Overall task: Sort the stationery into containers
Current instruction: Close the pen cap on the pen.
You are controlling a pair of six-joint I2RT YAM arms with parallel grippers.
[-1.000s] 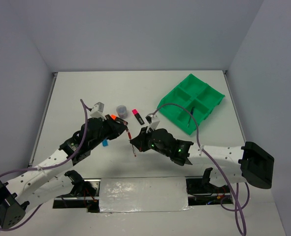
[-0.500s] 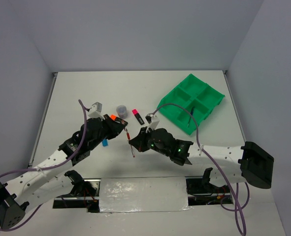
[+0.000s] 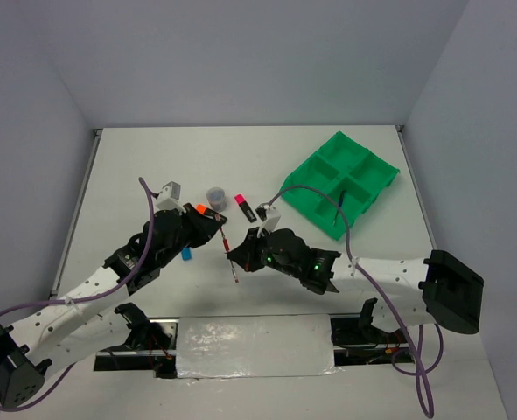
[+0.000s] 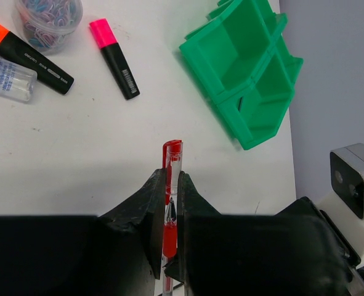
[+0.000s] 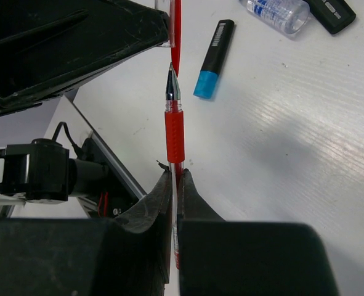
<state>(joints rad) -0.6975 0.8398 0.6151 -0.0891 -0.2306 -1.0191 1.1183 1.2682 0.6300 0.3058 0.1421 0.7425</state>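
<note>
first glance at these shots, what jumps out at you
The two grippers sit nose to nose at mid-table. The left gripper pinches a red-topped cap, and the right gripper holds a red pen with its tip pointed at that cap. Next comes the bright green tray at the far right, with a pink highlighter lying loose on the table beyond the grippers.

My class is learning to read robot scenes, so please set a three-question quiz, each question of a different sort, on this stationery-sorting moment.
1. True or false: the stubby black highlighter with the pink end lies outside the bright green four-compartment plastic tray.
2. The right gripper is shut on: A scissors; B a thin red pen; C an eraser.
3. How many highlighters lie on the white table?
Key: 1 true; 2 B; 3 three: pink-ended, orange-ended, blue-ended.
</note>
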